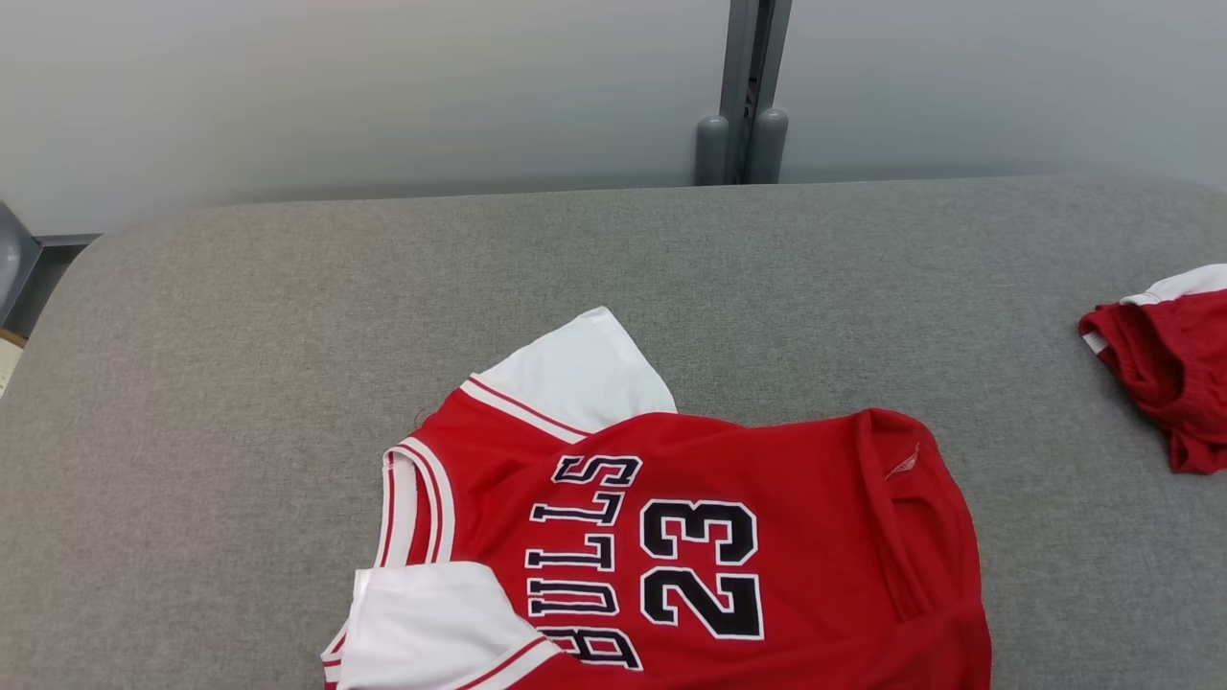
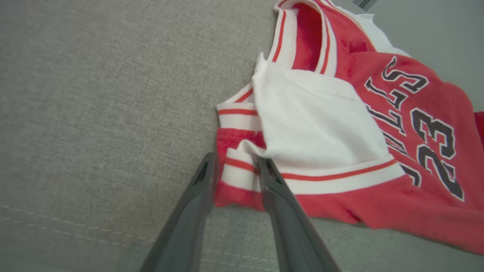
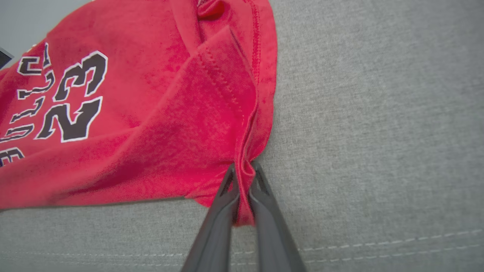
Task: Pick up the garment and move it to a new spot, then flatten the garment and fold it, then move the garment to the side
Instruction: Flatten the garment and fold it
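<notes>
**Jersey lies on the cushion – one corner pinched, the other loose**

The red Bulls jersey (image 1: 671, 537) lies face up on the grey cushion (image 1: 288, 335), collar toward the robot's left and hem toward its right. Its near edge runs off the bottom of the head view. A second red garment (image 1: 1169, 374) sits well apart at the cushion's right edge.

The cloth looks light, thin and limp. It will likely sag and crease wherever it is unsupported, and a pull on one point will probably drag folds across the chest. The stitched edges seem the best holds – the striped trim (image 2: 242, 177) at the shoulder and the doubled hem (image 3: 257, 75) – taken at two far-apart corners so the body hangs taut between them.

The left gripper (image 2: 236, 170) lies low over the cushion and points into the near shoulder below the white sleeve (image 2: 314, 121). Its fingers are parted and straddle the trim, which sits flat between them rather than bunched. The right gripper (image 3: 244, 175), equally low, has its fingers closed tight on a gathered tuck of the hem corner.
</notes>
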Tool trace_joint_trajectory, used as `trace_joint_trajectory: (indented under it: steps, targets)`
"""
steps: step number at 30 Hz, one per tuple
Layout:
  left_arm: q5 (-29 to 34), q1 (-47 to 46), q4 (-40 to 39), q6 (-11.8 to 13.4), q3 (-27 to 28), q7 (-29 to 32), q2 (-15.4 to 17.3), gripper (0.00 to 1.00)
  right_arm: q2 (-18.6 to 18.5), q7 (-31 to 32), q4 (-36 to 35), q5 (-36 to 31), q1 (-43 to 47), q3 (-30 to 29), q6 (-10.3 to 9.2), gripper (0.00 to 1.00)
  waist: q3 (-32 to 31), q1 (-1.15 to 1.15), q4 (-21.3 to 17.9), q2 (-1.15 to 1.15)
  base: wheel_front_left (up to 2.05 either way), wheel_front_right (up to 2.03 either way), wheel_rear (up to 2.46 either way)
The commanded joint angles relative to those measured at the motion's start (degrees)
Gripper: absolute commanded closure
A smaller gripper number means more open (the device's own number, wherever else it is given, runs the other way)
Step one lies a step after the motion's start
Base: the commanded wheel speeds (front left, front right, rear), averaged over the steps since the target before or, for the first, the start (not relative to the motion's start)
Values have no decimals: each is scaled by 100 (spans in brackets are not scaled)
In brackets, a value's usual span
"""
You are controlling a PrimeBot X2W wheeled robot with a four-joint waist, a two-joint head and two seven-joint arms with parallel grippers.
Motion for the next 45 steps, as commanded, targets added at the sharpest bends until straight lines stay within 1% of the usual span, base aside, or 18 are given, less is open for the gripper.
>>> trace_joint_trajectory:
  steps: [1, 4, 6, 7, 10, 15, 20, 28, 32, 35, 36, 38, 41, 45]
  targets:
    - [68, -104, -67, 44, 66, -77, 71, 0, -28, -53, -80, 16, -82, -8, -1, 0, -24, 0, -29, 0, 0, 0, 0]
    - [175, -136, -211, 141, 141, -287, 88, 0, -22, -149, -336, -48, -111, 7, 0, 0, -78, 0, -98, 0, 0, 0, 0]
    - [327, -192, -355, 249, 203, -493, 144, 0, -23, -211, -632, -137, -146, -14, 0, 0, -100, 0, -143, 0, 0, 0, 0]
    - [363, -197, -449, 298, 229, -605, 104, 0, -24, -241, -787, -196, -158, -44, 0, 0, -112, 0, -162, 0, 0, 0, 0]
    - [580, -270, -726, 474, 325, -906, 142, 0, -21, -261, -1284, -397, -240, -173, 0, 0, -140, 0, -222, 0, 0, 0, 0]
    - [957, -388, -1185, 744, 448, -1162, 265, 0, -14, -197, -1853, -744, -498, -353, 0, 0, -180, 0, -311, 0, 0, 0, 0]
    - [1121, -400, -1422, 865, 440, -1150, 353, 0, -11, -83, -2029, -875, -652, -378, 0, 0, -192, 0, -332, 0, 0, 0, 0]
    - [1139, -340, -1491, 909, 359, -1076, 352, 0, -9, -130, -1980, -737, -587, -346, 0, 0, -130, 0, -311, 0, 0, 0, 0]
    - [1266, -673, -1565, 760, 200, -954, 497, 0, -8, -154, -2002, -688, -637, -388, 0, 0, 4, 0, -263, 0, 0, 0, 0]
    - [1340, -1251, -1566, 513, -11, -755, 631, 0, -8, -156, -2060, -678, -749, -405, 0, 0, 221, 0, -227, 0, 0, 0, 0]
    - [1340, -1251, -1566, 513, -11, -755, 631, 0, -8, -156, -2060, -678, -749, -405, 0, 0, 221, 0, -227, 0, 0, 0, 0]
    - [1415, -1830, -1501, 288, -193, -580, 704, 0, -8, -161, -2099, -674, -851, -408, 0, 0, 426, 0, -228, 0, 0, 0, 0]
    - [1500, -2814, -1279, -98, -563, -164, 719, 0, -7, -191, -2190, -707, -1047, -414, 0, 0, 807, 0, -270, 0, 0, 0, 0]
    - [1572, -4123, -632, -647, -1102, 459, 596, 0, -8, -259, -2275, -694, -1291, -412, 0, 0, 1278, 0, -376, 0, 0, 0, 0]
